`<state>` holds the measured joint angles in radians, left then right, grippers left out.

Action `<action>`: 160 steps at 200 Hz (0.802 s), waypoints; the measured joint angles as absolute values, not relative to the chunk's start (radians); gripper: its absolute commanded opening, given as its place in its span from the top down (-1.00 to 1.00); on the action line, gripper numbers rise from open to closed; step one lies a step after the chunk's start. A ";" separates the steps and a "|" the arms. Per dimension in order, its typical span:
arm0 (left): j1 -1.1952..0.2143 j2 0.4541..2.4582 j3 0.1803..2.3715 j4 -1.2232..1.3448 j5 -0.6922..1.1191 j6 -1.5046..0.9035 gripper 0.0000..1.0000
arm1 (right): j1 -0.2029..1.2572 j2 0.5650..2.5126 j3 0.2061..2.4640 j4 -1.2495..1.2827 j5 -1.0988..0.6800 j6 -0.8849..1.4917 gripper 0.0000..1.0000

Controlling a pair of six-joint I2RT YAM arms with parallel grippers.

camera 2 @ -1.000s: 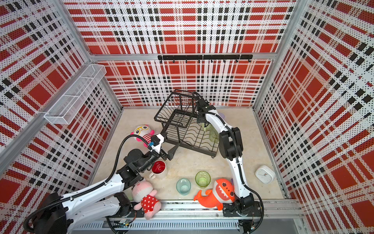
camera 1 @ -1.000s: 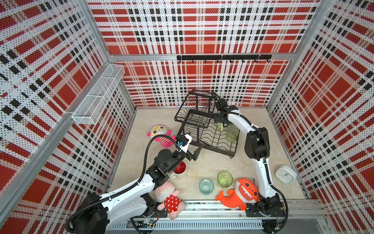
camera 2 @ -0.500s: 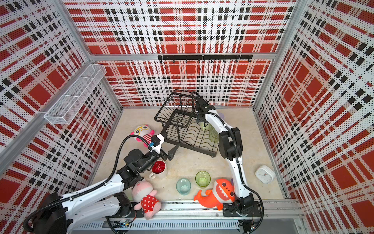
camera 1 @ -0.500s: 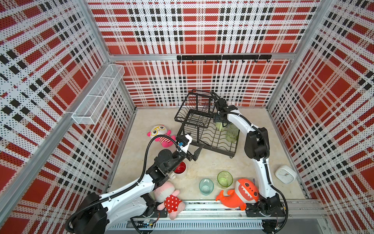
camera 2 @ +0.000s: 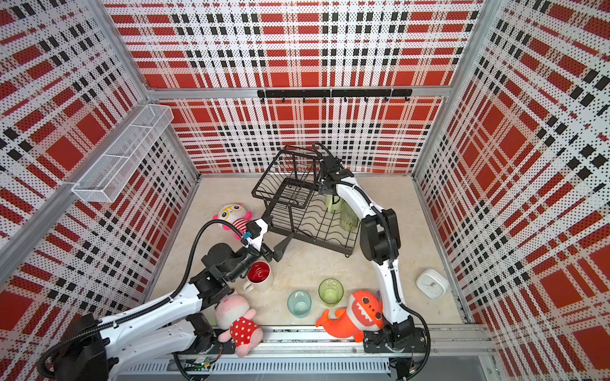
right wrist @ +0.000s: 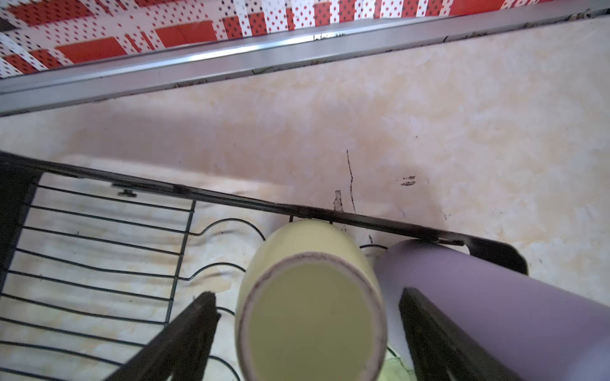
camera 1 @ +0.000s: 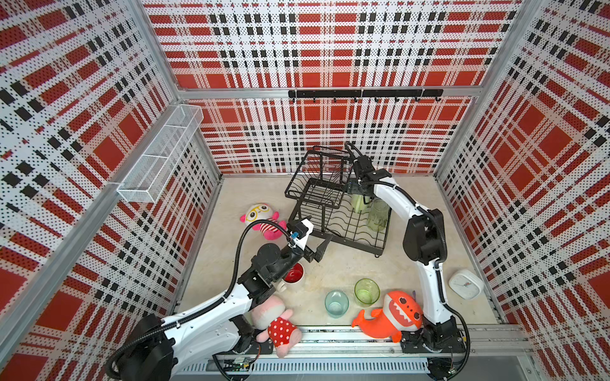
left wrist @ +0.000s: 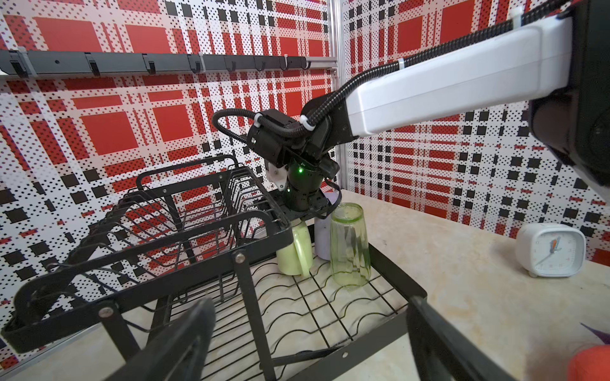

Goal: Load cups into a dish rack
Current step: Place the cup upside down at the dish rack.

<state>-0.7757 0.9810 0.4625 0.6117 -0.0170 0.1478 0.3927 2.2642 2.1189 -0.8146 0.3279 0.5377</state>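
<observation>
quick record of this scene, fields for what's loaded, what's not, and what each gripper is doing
loaded: pale green mug, lilac tumbler, tall green glass, all upside down on the lower tier of the dish rack
not loaded: white mug with red inside, teal glass, short green glass, all upright on the table
right gripper: open, a finger on either side of the pale green mug's base, with a gap on both sides
left gripper: open, holding nothing, facing the rack's front
cups to go: three
</observation>
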 measured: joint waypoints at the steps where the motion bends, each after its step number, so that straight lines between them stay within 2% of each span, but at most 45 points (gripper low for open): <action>1: -0.776 0.981 0.463 0.612 -0.017 0.148 -0.87 | 0.393 2.262 2.117 -0.814 0.328 0.537 -0.81; 84: -0.776 0.962 0.463 0.603 -0.036 0.166 -0.87 | 0.393 2.103 1.999 -0.762 0.335 0.537 -0.79; 160: -0.793 0.908 0.463 0.596 -0.091 0.178 -0.89 | 0.393 1.800 1.736 -0.634 0.353 0.514 -0.78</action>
